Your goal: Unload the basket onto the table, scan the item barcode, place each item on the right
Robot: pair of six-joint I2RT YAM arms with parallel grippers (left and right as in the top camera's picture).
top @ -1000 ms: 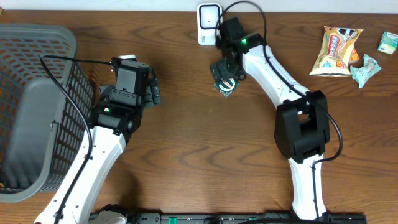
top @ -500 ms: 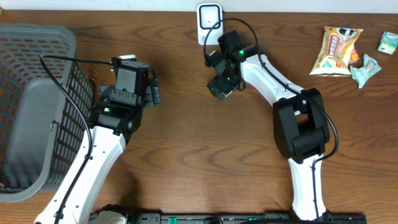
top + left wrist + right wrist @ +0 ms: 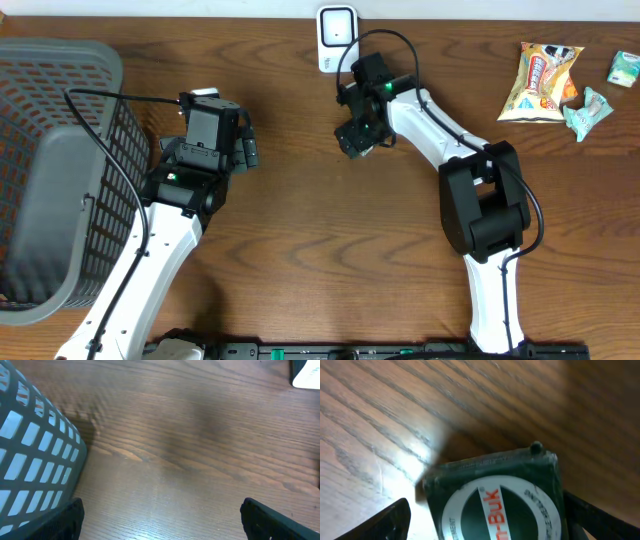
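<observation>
My right tool (image 3: 485, 510) has its fingers apart, one at each side of the dark green packet (image 3: 495, 490). The packet is between them, with the bench (image 3: 370, 435) under it. Whether they press it, I cannot tell. The white scanner (image 3: 337, 25) stands near, a little beyond this tool. My left tool (image 3: 160, 520) is wide apart and holds nothing. The grey basket (image 3: 30, 455) is just at its left.
</observation>
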